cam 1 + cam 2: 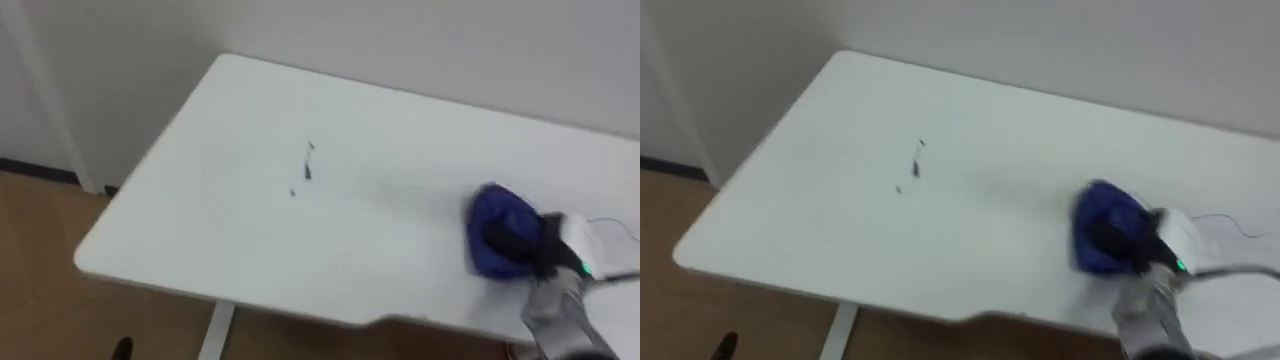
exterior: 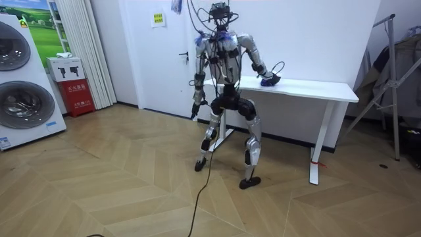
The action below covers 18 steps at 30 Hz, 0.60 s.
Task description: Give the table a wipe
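Near the right end of the white table (image 1: pixel 250 240), with right hand (image 1: pixel 535 245) clenched on the bunched blue cloth (image 1: pixel 495 215), press flat and sweep left over the dark specks (image 1: pixel 308 172); left hand (image 2: pixel 193 117) low beside the hip, fingers wide open.

I see the table top (image 1: pixel 300 240) as a smooth, matt white board with a few dark smudges (image 1: pixel 308 168) on it. The blue cloth (image 1: pixel 490 215) looks soft and crumpled, bunched in my right hand (image 1: pixel 518 245), whose dark fingers look like hard plastic. The floor (image 2: pixel 99 191) is wood parquet with a faint sheen.
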### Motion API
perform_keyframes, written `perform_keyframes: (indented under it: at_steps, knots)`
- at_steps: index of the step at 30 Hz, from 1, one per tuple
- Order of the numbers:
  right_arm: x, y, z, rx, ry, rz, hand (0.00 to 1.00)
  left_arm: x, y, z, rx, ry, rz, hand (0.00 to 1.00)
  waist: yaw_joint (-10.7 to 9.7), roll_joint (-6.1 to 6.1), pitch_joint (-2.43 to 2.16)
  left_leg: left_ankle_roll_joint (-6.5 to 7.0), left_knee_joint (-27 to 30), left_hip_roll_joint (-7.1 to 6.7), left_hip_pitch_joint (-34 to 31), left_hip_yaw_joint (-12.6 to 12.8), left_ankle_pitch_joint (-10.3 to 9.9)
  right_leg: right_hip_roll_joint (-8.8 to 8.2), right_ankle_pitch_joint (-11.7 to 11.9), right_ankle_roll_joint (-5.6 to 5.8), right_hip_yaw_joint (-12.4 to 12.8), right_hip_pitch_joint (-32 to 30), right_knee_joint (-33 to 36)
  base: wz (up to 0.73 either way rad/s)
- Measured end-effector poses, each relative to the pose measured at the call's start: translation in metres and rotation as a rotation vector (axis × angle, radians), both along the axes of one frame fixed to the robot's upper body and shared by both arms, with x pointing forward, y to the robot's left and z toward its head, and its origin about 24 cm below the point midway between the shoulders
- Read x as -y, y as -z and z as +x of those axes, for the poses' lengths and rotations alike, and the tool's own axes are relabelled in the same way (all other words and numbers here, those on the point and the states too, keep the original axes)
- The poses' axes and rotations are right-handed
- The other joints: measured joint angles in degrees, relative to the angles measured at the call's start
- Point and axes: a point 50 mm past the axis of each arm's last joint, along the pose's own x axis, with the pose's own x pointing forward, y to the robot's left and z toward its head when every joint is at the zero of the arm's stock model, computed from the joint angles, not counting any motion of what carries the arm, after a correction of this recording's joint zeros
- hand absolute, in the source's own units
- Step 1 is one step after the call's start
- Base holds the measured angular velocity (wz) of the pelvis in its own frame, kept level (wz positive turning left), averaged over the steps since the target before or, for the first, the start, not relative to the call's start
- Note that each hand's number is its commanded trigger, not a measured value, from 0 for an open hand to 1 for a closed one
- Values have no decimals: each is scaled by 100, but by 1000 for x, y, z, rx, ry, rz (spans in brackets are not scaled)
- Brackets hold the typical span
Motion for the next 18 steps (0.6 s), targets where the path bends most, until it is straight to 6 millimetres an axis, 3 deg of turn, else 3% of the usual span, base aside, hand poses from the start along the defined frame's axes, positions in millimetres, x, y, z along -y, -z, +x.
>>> perform_keyframes:
  at_steps: [1,2,3,4,7,8,9,11,12,15,17,18]
  knots:
    - [-22,-19,16,48,-119,-47,100,5,2,-1,-14,25,-17,0,41,-48,41,-43,-16,-217,-120,-1,49,61,-111,-132,-70,-93,70,33]
    - [-33,-29,22,76,-169,-58,100,5,2,-2,-20,24,-21,0,88,-82,67,-42,16,-345,-165,4,49,90,-143,-187,-105,-106,61,38]
    - [-46,-43,32,111,-245,-80,100,4,3,-6,-35,12,-19,0,138,-116,97,-35,125,-567,-277,11,46,179,-163,-275,-211,-85,-61,52]
    - [-52,-52,39,132,-290,-93,100,3,4,-12,-58,0,-22,0,151,-76,133,-16,138,-756,-344,19,39,330,-162,-333,-170,-35,-243,63]
    - [-39,-51,37,112,-274,-103,100,2,5,-37,-128,-34,-34,0,191,-54,124,89,-255,-1126,-107,21,87,552,-127,-409,7,134,-583,53]
    - [-34,-47,34,98,-261,-100,100,2,5,-43,-142,-42,-35,0,226,-36,118,90,-370,-1178,-18,21,87,572,-107,-425,36,146,-628,-12]
    - [-19,-35,26,55,-225,-102,100,0,5,-54,-165,-66,-40,0,312,33,125,96,-581,-1205,152,21,93,633,-54,-452,122,173,-712,-34]
    - [14,-7,3,-68,-141,-118,100,-4,4,-69,-185,-123,-42,0,312,61,93,111,-835,-1307,325,-21,129,605,-36,-433,221,181,-731,-27]
    - [38,7,-18,-70,-28,-6,100,-8,2,-76,-192,-167,-40,0,272,114,74,135,-982,-1370,420,-37,145,599,-13,-384,302,218,-800,-14]
    - [82,24,-59,-65,179,61,100,-16,-3,-104,-220,-268,-21,0,-121,89,-49,224,-1208,-1590,603,-52,202,458,45,-226,294,397,-972,13]
    - [112,30,-85,-86,321,64,100,-23,-6,-104,-194,-304,-2,0,-384,13,-80,278,-1294,-1721,641,-207,227,383,61,-128,239,575,-1114,48]
    - [128,35,-103,-104,414,75,100,-27,-9,-101,-168,-305,12,0,-445,-110,-108,304,-1330,-1780,649,-211,238,338,69,-83,244,592,-1121,33]
